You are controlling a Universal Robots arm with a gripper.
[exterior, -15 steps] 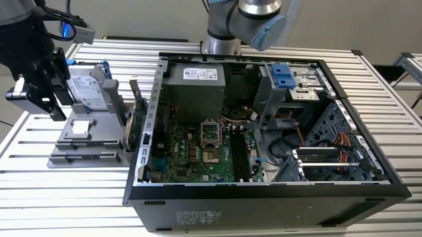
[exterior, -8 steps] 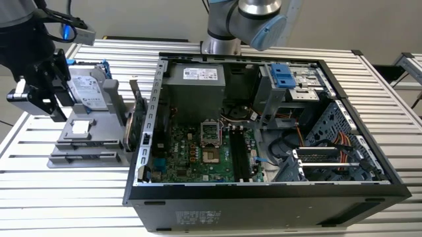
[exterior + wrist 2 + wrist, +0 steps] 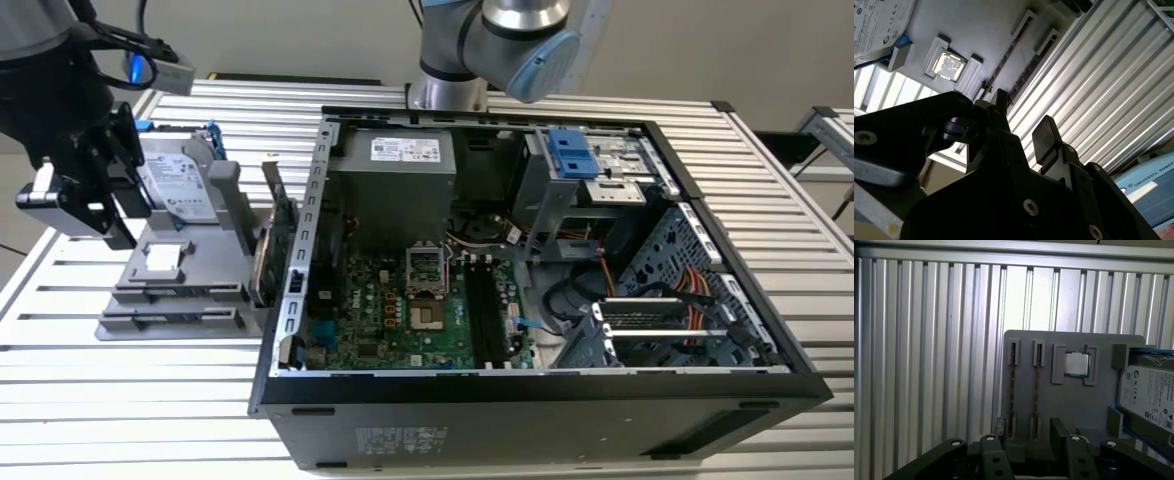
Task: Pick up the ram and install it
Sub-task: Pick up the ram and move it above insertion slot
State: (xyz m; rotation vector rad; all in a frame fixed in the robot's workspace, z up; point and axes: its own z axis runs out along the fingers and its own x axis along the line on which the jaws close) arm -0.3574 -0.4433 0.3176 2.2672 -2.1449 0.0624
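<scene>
Above the tray's (image 3: 1102, 407) slots (image 3: 1013, 390), hand (image 3: 1029, 434) spread, seemingly empty

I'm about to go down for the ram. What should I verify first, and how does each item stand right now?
1. The fingers are apart: ok, a gap shows in both wrist views.
2. The gripper is empty: ok, nothing sits between the fingers.
3. The gripper is over the grey fixture: ok, also seen in the exterior view.
4. The ram is identified: ok. Two thin edge-on strips sit in the narrow holders.
5. The gripper is lined up on one strip: cannot tell. Both strips fall between the fingers in the first wrist view.
6. The motherboard's black slots are free: ok, they look unoccupied.
</scene>
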